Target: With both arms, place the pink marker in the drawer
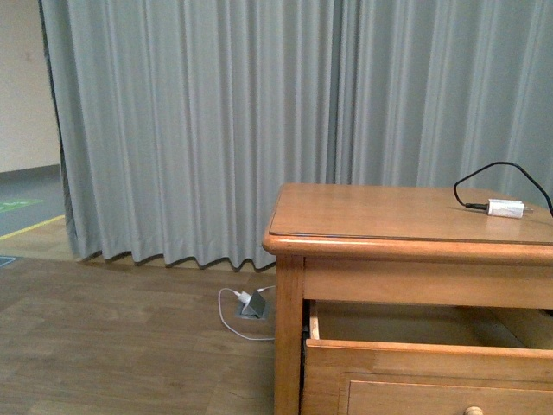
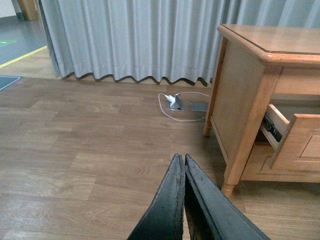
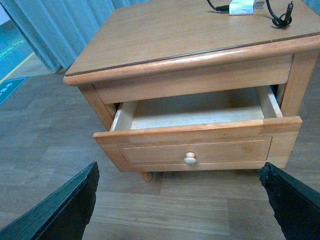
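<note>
The drawer (image 3: 200,140) of the honey-brown nightstand is pulled open; its front has a round knob (image 3: 190,158), and what shows of its inside is bare. It also shows in the front view (image 1: 415,354) and in the left wrist view (image 2: 295,145). The pink marker is not in view in any frame. My right gripper (image 3: 182,200) is open wide and empty, held in front of the drawer and above the floor. My left gripper (image 2: 182,160) is shut with nothing between its fingers, over the wooden floor beside the nightstand's left side.
A white charger plug (image 1: 505,207) with a black cable lies on the nightstand top (image 1: 380,212); it also shows in the right wrist view (image 3: 242,7). A floor socket with a white cable (image 1: 251,304) sits by the grey curtain (image 1: 216,130). Wooden floor (image 2: 75,150) spreads to the left.
</note>
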